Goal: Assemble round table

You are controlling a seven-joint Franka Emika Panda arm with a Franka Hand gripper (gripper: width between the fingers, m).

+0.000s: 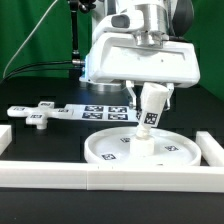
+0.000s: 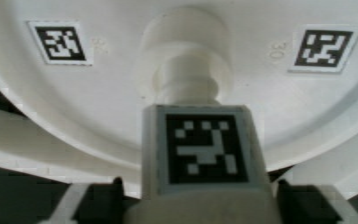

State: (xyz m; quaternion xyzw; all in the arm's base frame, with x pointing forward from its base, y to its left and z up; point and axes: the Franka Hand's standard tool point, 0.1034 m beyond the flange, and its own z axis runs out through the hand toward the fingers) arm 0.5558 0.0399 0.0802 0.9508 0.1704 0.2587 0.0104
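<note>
The fingers [image 1: 134,96] are closed on the leg [image 1: 151,112], clamping it near its upper end. The leg is a short white plastic cylinder with a black-and-white square tag on its side. That tag fills much of the wrist view, and the leg narrows beyond it toward the far end. In the exterior view the leg is slightly tilted, its top leaning toward the exterior view's right.

Its lower end comes down at the middle of the disc [image 1: 110,150], where a small raised hub stands. I cannot tell whether the two are fully seated together. The disc is large, round and white with a raised rim. It lies flat on the dark surface [image 1: 30,150], and the wrist view shows two square tags on its face, one on either side of the leg.

The foot [image 1: 38,113] is a white cross with four arms carrying tags. It lies on the surface well apart from the disc, toward the exterior view's left. The marker board [image 1: 100,110] lies between them, further back. White rails [image 1: 110,177] border the work area in front and at the sides.
</note>
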